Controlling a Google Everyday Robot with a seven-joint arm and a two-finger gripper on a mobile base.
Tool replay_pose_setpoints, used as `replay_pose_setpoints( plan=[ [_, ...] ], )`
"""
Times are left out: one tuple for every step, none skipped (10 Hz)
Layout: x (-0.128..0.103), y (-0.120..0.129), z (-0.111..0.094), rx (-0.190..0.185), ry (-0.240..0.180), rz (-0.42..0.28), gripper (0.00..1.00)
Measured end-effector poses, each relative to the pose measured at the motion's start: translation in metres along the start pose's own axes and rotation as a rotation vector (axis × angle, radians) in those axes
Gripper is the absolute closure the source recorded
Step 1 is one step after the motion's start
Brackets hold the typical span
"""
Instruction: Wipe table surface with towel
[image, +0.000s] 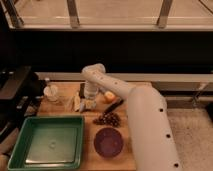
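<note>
My gripper hangs from the white arm and points down over the back middle of the wooden table. Right below it lies a small pale crumpled thing that may be the towel; I cannot tell whether the gripper touches or holds it. The arm reaches in from the lower right, and its bulky white body covers the table's right side.
A green tray fills the front left. A purple bowl and dark grapes lie in front of the gripper. Close around it are an orange fruit, a black utensil, a yellowish piece and a white cup.
</note>
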Motion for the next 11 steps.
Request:
replay_pose_setpoints(
  plan=[
    [-0.004,0.005,0.001,-0.010,0.002,0.002,1.00],
    [-0.006,0.010,0.002,-0.020,0.010,0.003,1.00],
    [-0.005,0.016,0.002,-0.029,0.023,0.009,1.00],
    [0.001,0.019,0.001,-0.036,0.039,0.020,1.00],
    [0.012,0.021,-0.001,-0.040,0.053,0.034,1.00],
    [0.030,0.023,-0.005,-0.042,0.070,0.055,1.00],
    [0.056,0.022,-0.011,-0.040,0.088,0.072,1.00],
    [0.073,0.019,-0.016,-0.036,0.098,0.079,1.00],
    [0.089,0.014,-0.021,-0.029,0.108,0.081,1.00],
    [0.099,0.006,-0.026,-0.018,0.112,0.078,1.00],
    [0.103,-0.001,-0.028,-0.008,0.110,0.072,1.00]
  ],
)
